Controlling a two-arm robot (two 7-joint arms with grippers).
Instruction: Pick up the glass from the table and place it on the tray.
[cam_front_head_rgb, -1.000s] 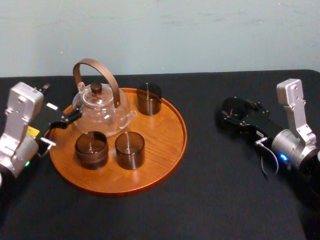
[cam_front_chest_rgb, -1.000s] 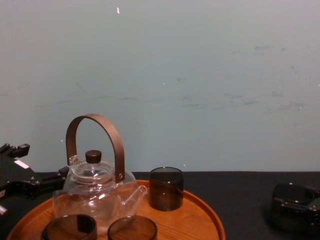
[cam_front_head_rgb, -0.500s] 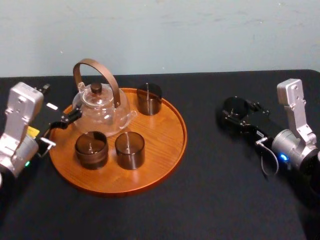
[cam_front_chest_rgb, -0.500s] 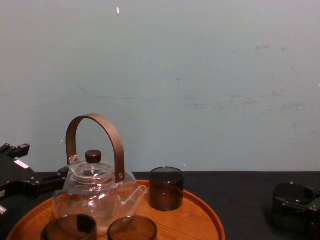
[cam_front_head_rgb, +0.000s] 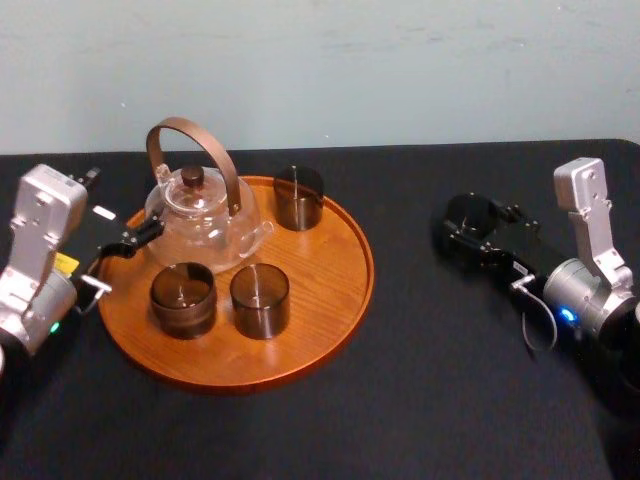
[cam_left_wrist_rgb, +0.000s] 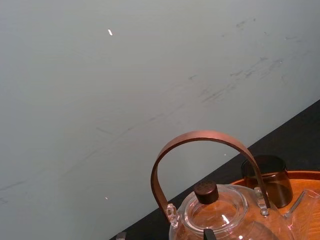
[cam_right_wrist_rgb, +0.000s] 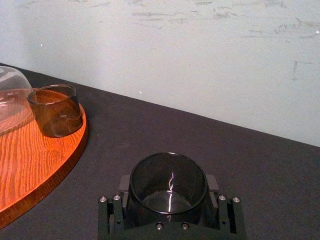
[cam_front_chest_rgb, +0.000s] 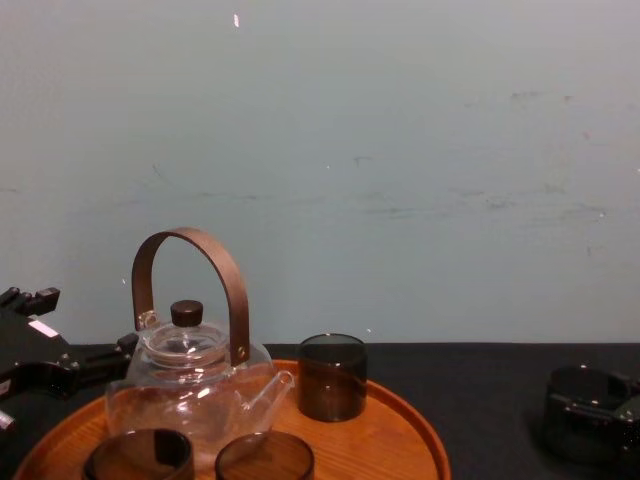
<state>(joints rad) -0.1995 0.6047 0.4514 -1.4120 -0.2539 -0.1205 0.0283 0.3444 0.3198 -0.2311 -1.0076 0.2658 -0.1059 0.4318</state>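
1. Your right gripper (cam_front_head_rgb: 472, 232) sits well to the right of the tray (cam_front_head_rgb: 325, 315), low over the black table (cam_front_head_rgb: 430, 400).
2. It is clenched on the glass (cam_right_wrist_rgb: 168, 180): in the right wrist view a finger pad presses against each side of the dark tumbler, which stands upright with its mouth open upward.
3. The glass is off the tray, well apart from its right rim, with a strip of bare table between them. You cannot tell whether its base touches the table or is just clear of it.
4. Your left gripper (cam_front_head_rgb: 130, 243) sits at the tray's left edge, reaching in over the rim just beside the teapot (cam_front_head_rgb: 200, 215). It is released.
5. On the tray, the clear teapot stands at the back left with its curved brown handle upright.
6. Three other dark glasses stand upright on the tray: one at the back (cam_front_head_rgb: 299, 197) beside the teapot, and two near the front (cam_front_head_rgb: 183, 298) (cam_front_head_rgb: 260, 299), side by side.
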